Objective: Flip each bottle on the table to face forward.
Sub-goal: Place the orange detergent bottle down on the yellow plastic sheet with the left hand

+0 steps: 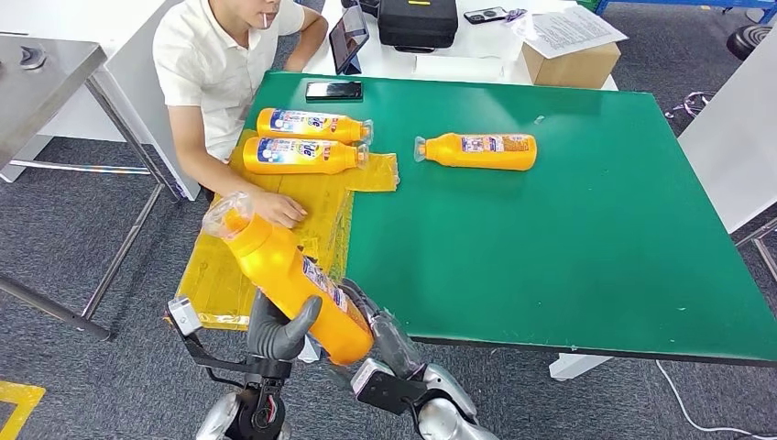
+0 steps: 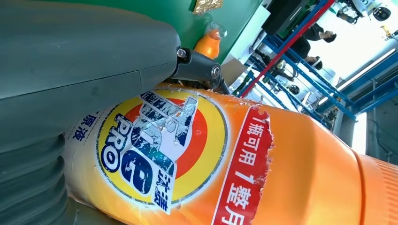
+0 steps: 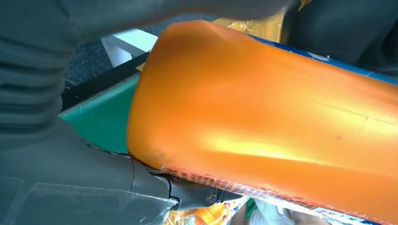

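Nearest the robot, both hands are on one big glossy orange plastic detergent bottle [image 1: 291, 282], held tilted off the near-left corner of the green-topped table [image 1: 568, 238], base low, clear-wrapped cap end up toward the person. Left hand [image 1: 275, 328] wraps its base from the outer side, thick thumb up against the body; right hand [image 1: 385, 337] presses the other side, fingers open. In the left wrist view the bottle's label [image 2: 162, 150] shows a round blue, yellow and red logo with a red strip of print beside it, edges torn and scuffed; the right wrist view shows plain orange back, slick, slightly dented. Risk, judged: smooth wall plus a grip only near the base, so the heavy top could swing or slip out while turning, dropping off the table's near edge or hitting the person's hand [image 1: 278, 209], which rests just beyond the cap on the crinkled yellow plastic sheet [image 1: 316, 215] at the table's left edge. Farther along that sheet two matching orange bottles [image 1: 307, 139] lie side by side, blue labels up, caps pointing right. Toward the table's middle a fourth orange bottle [image 1: 481, 151] lies alone, cap left. At the far-left edge sits a black phone [image 1: 333, 90].
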Motion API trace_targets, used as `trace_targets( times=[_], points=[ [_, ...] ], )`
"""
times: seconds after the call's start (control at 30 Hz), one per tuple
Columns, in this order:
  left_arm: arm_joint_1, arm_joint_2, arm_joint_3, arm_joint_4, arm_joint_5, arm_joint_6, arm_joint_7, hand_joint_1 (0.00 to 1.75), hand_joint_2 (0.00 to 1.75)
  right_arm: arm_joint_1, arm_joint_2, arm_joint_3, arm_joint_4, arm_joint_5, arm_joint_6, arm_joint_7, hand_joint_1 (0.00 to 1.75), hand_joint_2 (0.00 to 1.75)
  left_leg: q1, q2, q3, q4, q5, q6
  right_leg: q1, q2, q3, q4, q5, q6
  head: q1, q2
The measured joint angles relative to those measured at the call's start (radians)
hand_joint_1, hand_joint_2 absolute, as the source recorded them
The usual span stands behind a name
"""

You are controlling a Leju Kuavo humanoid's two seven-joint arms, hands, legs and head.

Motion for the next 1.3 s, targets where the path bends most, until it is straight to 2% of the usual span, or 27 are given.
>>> trace_targets(
  times=[0.2,0.33,0.47,0.57,0.63,0.67,0.77,0.83,0.93,1.1,1.17,1.3],
  points=[
    [-0.008,-0.001,0.027,0.000,-0.021,0.041,-0.035,1.75,1.75,0.024,0.002,-0.007,0.001,-0.014,-0.007,-0.003,0.00,0.00,0.000,0.000,0.000,0.000,0.000,0.000,0.000,0.000,0.000,0.000,0.000,0.000,0.000,0.000],
    [-0.029,0.000,0.044,0.001,-0.130,0.117,-0.071,1.75,1.75,0.044,0.003,-0.018,0.000,-0.017,-0.025,-0.010,0.00,0.00,0.000,0.000,0.000,0.000,0.000,0.000,0.000,0.000,0.000,0.000,0.000,0.000,0.000,0.000],
    [-0.093,0.014,0.044,0.039,-0.438,0.327,-0.141,1.75,1.75,0.089,0.002,-0.054,-0.028,-0.016,-0.125,-0.028,0.00,0.00,0.000,-0.003,-0.001,0.000,0.000,0.000,0.000,-0.001,0.001,0.000,0.000,0.000,0.000,0.000],
    [-0.134,0.038,0.040,0.092,-0.685,0.463,-0.161,1.75,1.75,0.127,0.001,-0.118,-0.101,-0.013,-0.303,-0.035,0.00,0.00,0.000,-0.004,-0.001,0.000,0.001,0.000,0.000,-0.001,0.001,0.000,0.000,0.000,0.000,0.000],
    [-0.152,0.058,0.038,0.121,-0.922,0.583,-0.161,1.75,1.75,0.154,0.007,-0.198,-0.195,-0.004,-0.424,-0.038,0.00,0.00,0.000,-0.004,-0.001,0.000,0.001,0.000,0.000,-0.001,0.001,0.000,0.000,0.000,0.000,0.000],
    [-0.159,0.065,0.039,0.132,-1.053,0.639,-0.151,1.75,1.75,0.167,0.013,-0.246,-0.250,0.001,-0.454,-0.039,0.00,0.00,0.000,-0.004,-0.001,0.000,0.001,0.000,0.000,-0.001,0.001,0.000,0.000,0.000,0.000,0.000],
    [-0.183,0.079,0.044,0.166,-1.405,0.714,-0.077,1.75,1.75,0.194,0.041,-0.397,-0.412,0.003,-0.474,-0.039,0.00,0.00,-0.001,-0.004,-0.001,0.000,0.001,0.000,-0.001,-0.002,0.001,0.000,0.000,0.000,0.000,0.000],
    [-0.201,0.086,0.044,0.194,-1.535,0.695,-0.005,1.75,1.75,0.208,0.056,-0.473,-0.498,-0.007,-0.476,-0.039,0.00,0.00,-0.001,-0.004,-0.001,0.000,0.001,0.000,-0.001,-0.002,0.001,0.000,0.000,0.000,0.000,0.000],
    [-0.237,0.097,0.045,0.249,-1.621,0.622,0.090,1.75,1.75,0.227,0.073,-0.544,-0.586,-0.024,-0.478,-0.039,0.00,0.00,-0.001,-0.004,-0.001,0.000,0.001,0.000,-0.001,-0.001,0.000,0.000,0.000,0.000,0.000,0.000],
    [-0.335,0.129,0.040,0.422,-1.778,0.461,0.220,1.75,1.75,0.235,0.086,-0.565,-0.628,-0.084,-0.479,-0.039,0.00,0.00,0.000,-0.004,0.000,0.000,0.002,-0.001,0.000,-0.001,0.000,0.001,0.000,0.000,0.000,0.000],
    [-0.384,0.144,0.041,0.506,-1.795,0.408,0.235,1.75,1.75,0.234,0.086,-0.560,-0.625,-0.115,-0.479,-0.039,0.00,0.00,0.000,-0.004,0.000,0.000,0.002,-0.001,0.000,-0.001,0.000,0.001,0.001,0.000,0.000,0.000],
    [-0.485,0.163,0.058,0.656,-1.726,0.277,0.198,1.75,1.75,0.227,0.085,-0.531,-0.603,-0.163,-0.479,-0.039,0.00,0.00,0.000,-0.005,0.000,0.000,0.003,-0.002,0.000,-0.002,0.002,0.002,0.000,0.000,0.000,0.000]
  ],
)
